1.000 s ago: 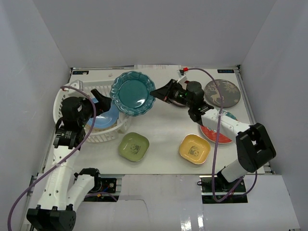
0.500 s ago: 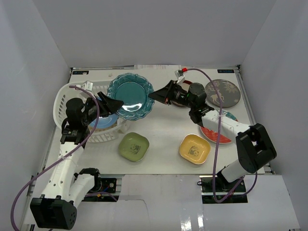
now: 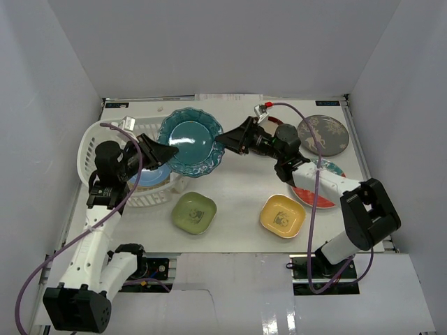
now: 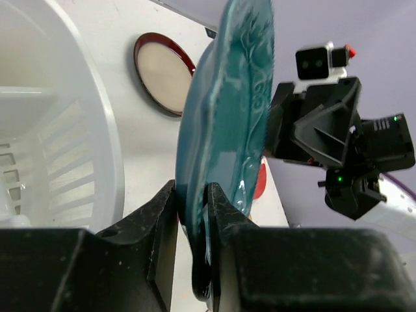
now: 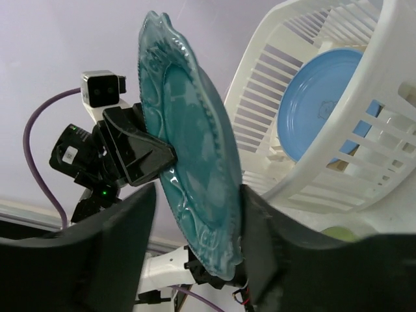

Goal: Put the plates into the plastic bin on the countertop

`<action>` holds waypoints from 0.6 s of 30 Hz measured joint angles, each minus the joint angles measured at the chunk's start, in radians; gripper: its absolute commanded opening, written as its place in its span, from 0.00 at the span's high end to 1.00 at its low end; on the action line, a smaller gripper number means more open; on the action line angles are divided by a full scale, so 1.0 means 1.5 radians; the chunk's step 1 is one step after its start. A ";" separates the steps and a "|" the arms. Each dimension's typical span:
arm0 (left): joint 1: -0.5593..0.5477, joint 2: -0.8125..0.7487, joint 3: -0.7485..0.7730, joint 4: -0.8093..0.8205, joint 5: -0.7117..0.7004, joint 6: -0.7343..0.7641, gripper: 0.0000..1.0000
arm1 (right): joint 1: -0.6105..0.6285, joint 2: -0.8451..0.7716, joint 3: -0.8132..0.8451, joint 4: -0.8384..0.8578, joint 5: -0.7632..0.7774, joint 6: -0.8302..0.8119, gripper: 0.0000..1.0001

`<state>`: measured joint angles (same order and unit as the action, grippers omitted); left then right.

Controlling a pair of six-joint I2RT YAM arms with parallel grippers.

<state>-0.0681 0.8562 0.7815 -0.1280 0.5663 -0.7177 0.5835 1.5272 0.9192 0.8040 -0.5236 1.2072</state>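
Note:
A round teal plate [image 3: 191,142] hangs tilted in the air beside the plastic bin [image 3: 87,150]. My left gripper [image 3: 171,149] is shut on its left rim; in the left wrist view [image 4: 192,195] both pads press the edge. At the plate's right rim, my right gripper [image 3: 221,138] stands open, its jaws [image 5: 198,195] apart around the edge. A blue plate [image 3: 150,174] lies in the bin. On the countertop [image 3: 237,185] sit a green plate [image 3: 194,213], a yellow plate [image 3: 282,215], a grey deer plate [image 3: 322,135] and a red-and-teal plate [image 3: 314,194]. A dark-red-rimmed plate [image 4: 162,75] shows past the teal one.
White walls enclose the countertop on three sides. The right arm stretches over the red-and-teal plate. The bin stands at the left edge, its slotted wall [image 5: 325,162] just behind the teal plate.
My left gripper has closed on the teal plate's left rim. The right gripper, shut on the plate a second ago, has opened. The plate shifted slightly left.

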 measured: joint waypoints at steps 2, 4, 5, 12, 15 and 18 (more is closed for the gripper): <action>0.002 0.011 0.019 -0.021 -0.008 -0.001 1.00 | 0.002 -0.003 -0.009 -0.001 0.001 -0.001 0.29; 0.007 0.026 0.047 -0.050 -0.025 0.006 1.00 | 0.000 -0.016 -0.026 -0.005 0.003 -0.009 0.24; 0.015 0.034 0.061 -0.068 -0.041 0.008 1.00 | -0.004 -0.027 -0.034 -0.011 0.007 -0.015 0.23; 0.106 0.084 0.169 -0.175 -0.248 0.057 1.00 | -0.054 -0.153 -0.089 -0.072 0.022 -0.095 0.25; 0.126 0.077 0.166 -0.203 -0.334 0.077 1.00 | -0.070 -0.202 -0.101 -0.132 0.050 -0.149 0.27; 0.129 0.058 0.131 -0.223 -0.390 0.091 1.00 | -0.079 -0.240 -0.111 -0.194 0.083 -0.209 0.29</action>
<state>0.1253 0.9440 0.9783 -0.4629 -0.0189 -0.5819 0.4656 1.1667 0.7528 0.5129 -0.3992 0.8944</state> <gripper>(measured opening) 0.296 0.730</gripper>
